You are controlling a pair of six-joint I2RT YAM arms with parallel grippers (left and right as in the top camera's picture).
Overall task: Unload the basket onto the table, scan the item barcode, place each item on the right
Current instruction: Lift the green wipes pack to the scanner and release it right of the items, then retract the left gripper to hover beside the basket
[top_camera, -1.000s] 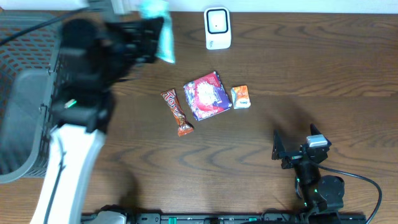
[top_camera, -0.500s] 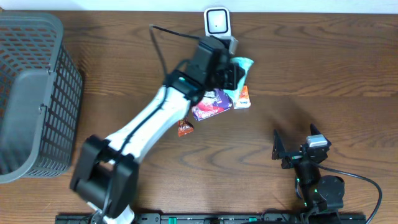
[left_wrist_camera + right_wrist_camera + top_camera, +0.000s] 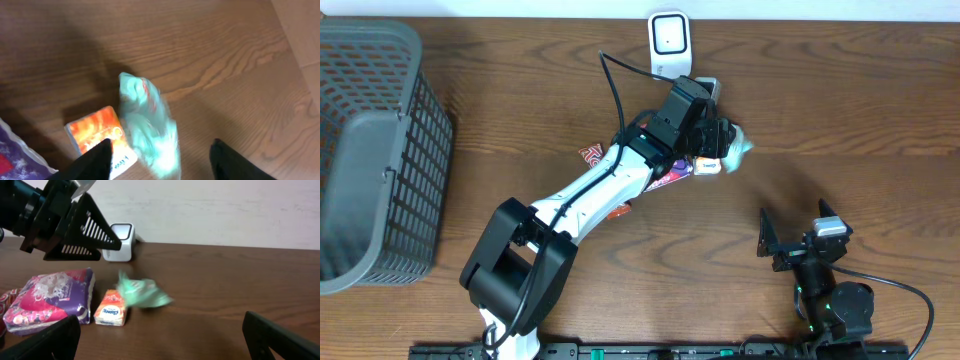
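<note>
Reading the table from the left, the basket (image 3: pixel 380 150) stands well apart from the action, and the left arm reaches from the near edge up to the middle, over the purple pack (image 3: pixel 665 178). The white scanner (image 3: pixel 669 45) stands at the far edge, just behind that arm's wrist. The left gripper (image 3: pixel 165 162) hangs above and to the left of the teal packet (image 3: pixel 740 145); its 2 fingers stand apart with a gap on each side of the packet, so it grips nothing. The packet is just beside the orange tissue pack (image 3: pixel 708 165), on that pack's right side. It is blurred in all 3 views, so I cannot tell if it rests flat on the wood or is a little above it. Its long axis seems to run across the line between the fingers. Further right, the right gripper (image 3: pixel 796 238) waits with jaws fully apart, empty, near the front edge and well apart from the packet. I judge that the left arm is much nearer for a new grasp.
</note>
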